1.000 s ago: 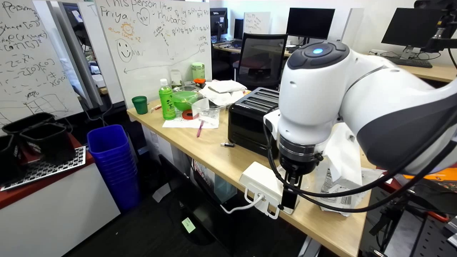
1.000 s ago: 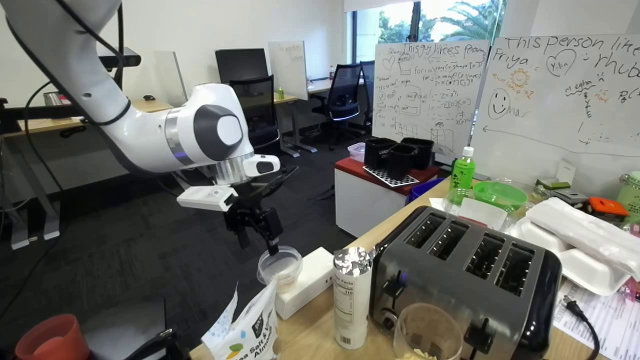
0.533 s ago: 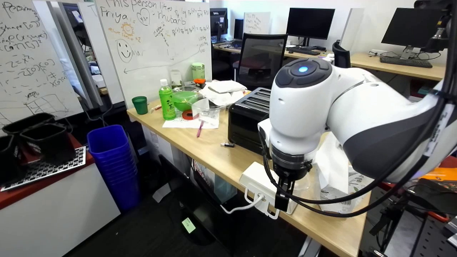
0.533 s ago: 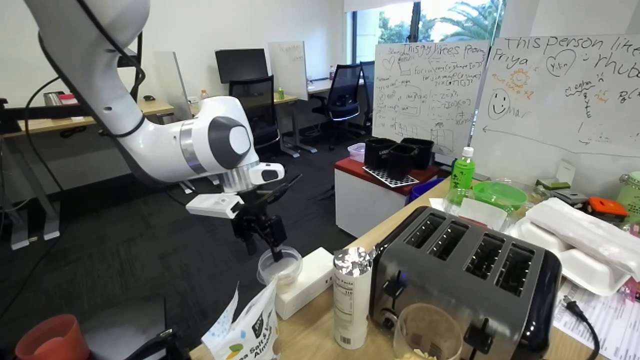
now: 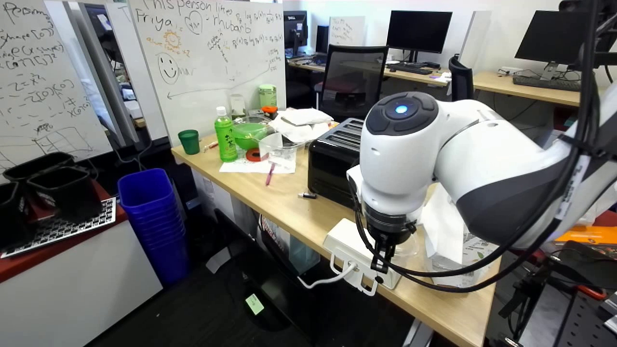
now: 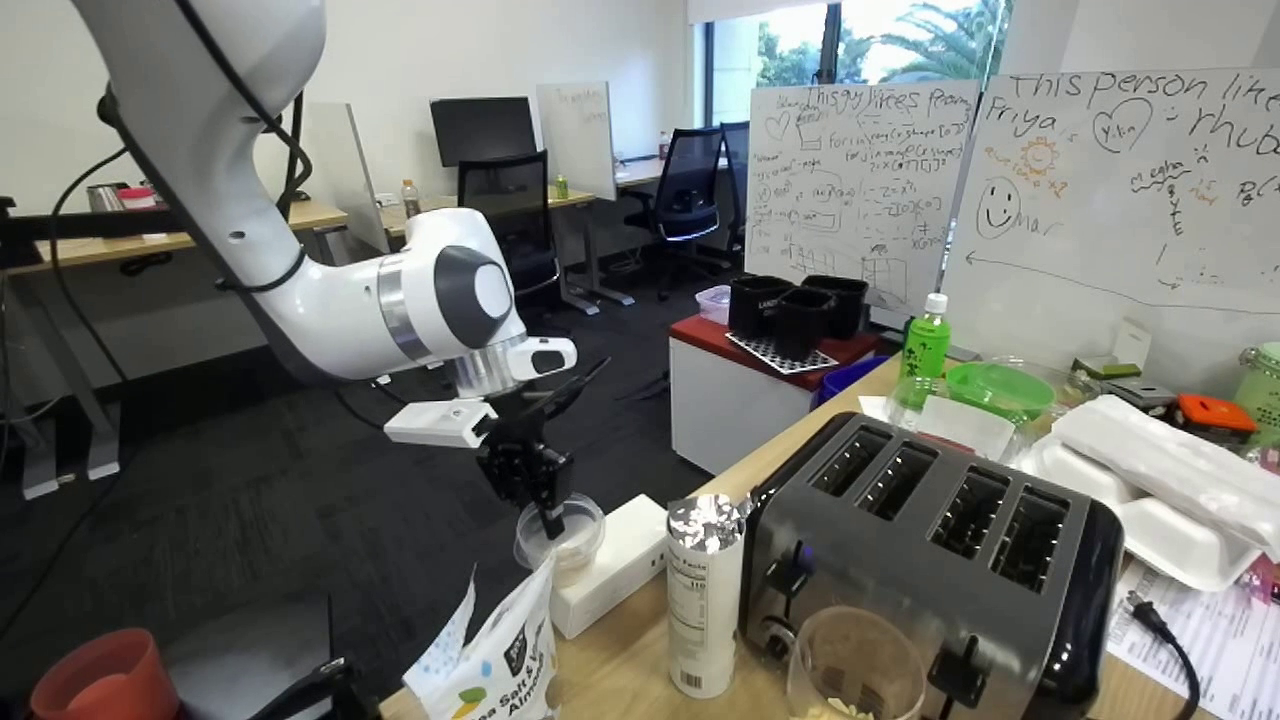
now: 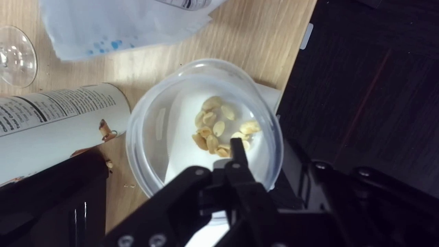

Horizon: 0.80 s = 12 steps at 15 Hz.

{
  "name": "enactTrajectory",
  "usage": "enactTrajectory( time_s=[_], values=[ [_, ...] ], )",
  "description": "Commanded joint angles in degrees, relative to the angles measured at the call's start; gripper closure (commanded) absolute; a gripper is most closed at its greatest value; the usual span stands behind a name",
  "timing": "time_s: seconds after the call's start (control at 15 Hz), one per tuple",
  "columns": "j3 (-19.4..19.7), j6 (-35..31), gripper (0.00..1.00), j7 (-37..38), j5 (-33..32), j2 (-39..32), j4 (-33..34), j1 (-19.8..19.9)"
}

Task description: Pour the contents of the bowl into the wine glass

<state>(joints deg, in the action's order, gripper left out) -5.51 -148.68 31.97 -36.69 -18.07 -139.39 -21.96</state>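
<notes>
At the bowl [image 7: 137, 140] | your hand [image 7: 264, 145] has just dropped, closing, seemingly astride the rim | grasp due before pouring

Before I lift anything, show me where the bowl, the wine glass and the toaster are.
Bowl [image 7: 135, 144]: wrist view, on the left part of its rim.
Wine glass [image 6: 855, 655]: an exterior view, on the wall of its cup.
Toaster [image 6: 929, 500]: an exterior view, on its top between the middle slots.
</notes>
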Motion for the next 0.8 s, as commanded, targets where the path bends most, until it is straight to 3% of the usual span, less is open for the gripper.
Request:
enactTrajectory(
  time_s=[0.0,0.13,0.33,0.73],
  values=[
    [1.24,-0.6,0.96,1.94,-1.38,-0.41,0.68,-0.67],
    [1.23,-0.61,1.0,2.21,-0.84,0.2,0.83,-0.48],
    [0.67,-1.46,0.98,2.35,1.42,1.45,0.66,0.47],
    [-1.13,-6.63,0.98,-1.81,13.96,10.38,-3.24,3.09]
  ],
)
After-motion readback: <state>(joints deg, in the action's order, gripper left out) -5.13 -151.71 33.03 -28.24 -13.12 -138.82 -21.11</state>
